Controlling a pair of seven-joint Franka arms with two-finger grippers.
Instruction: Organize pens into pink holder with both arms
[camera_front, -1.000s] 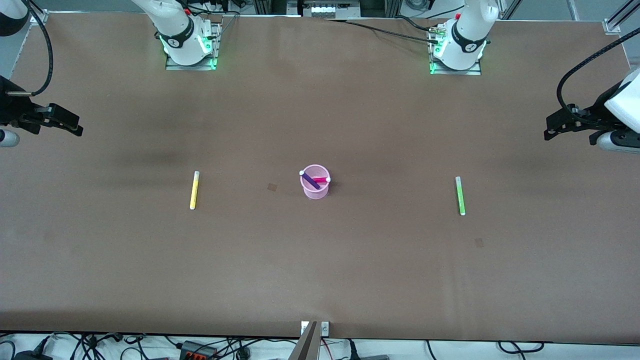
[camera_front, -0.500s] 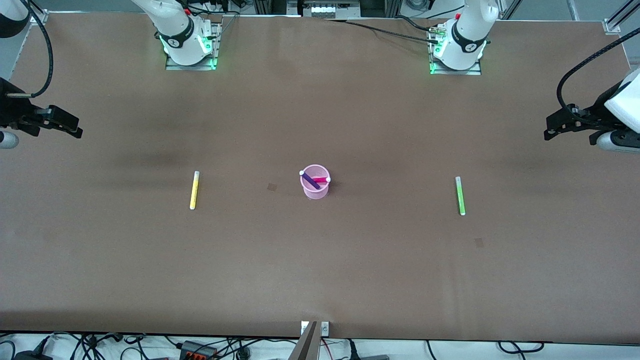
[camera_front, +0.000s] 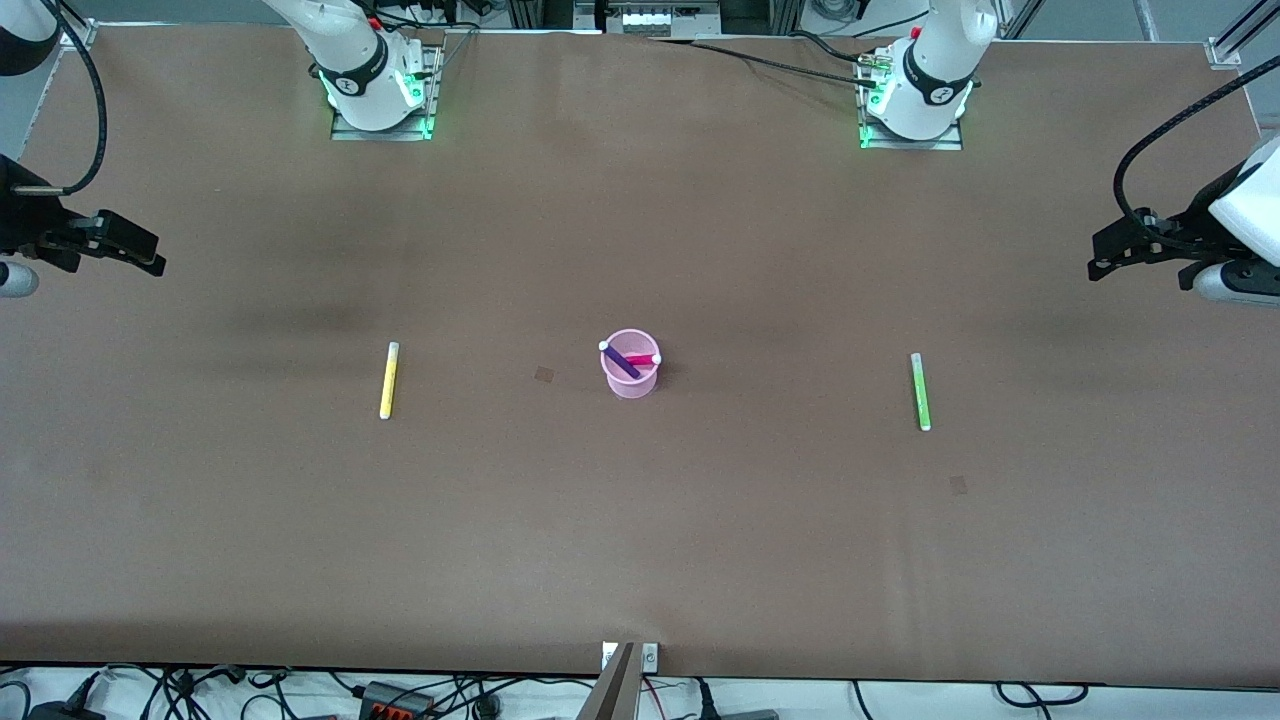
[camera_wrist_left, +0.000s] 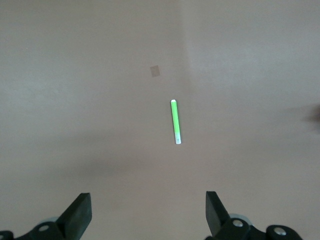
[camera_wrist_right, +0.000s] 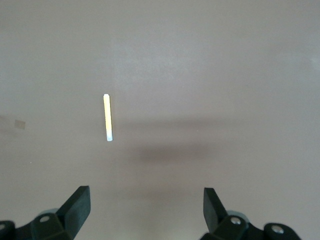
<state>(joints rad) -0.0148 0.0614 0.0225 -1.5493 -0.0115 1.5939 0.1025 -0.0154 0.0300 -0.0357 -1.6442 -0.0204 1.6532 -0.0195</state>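
Observation:
The pink holder (camera_front: 630, 365) stands at the table's middle with the purple pen (camera_front: 619, 360) and the magenta pen (camera_front: 643, 359) in it. The yellow pen (camera_front: 388, 380) lies flat toward the right arm's end and also shows in the right wrist view (camera_wrist_right: 107, 117). The green pen (camera_front: 920, 391) lies flat toward the left arm's end and also shows in the left wrist view (camera_wrist_left: 175, 121). My left gripper (camera_front: 1100, 265) (camera_wrist_left: 148, 212) is open and empty, high over the left arm's end. My right gripper (camera_front: 155, 262) (camera_wrist_right: 146, 210) is open and empty, high over the right arm's end.
A small dark patch (camera_front: 544, 374) marks the brown table beside the holder, another (camera_front: 958, 485) lies nearer the front camera than the green pen. Cables and plugs (camera_front: 400, 695) run along the table's front edge.
The right gripper held still. The left arm, the pens and the holder have not moved.

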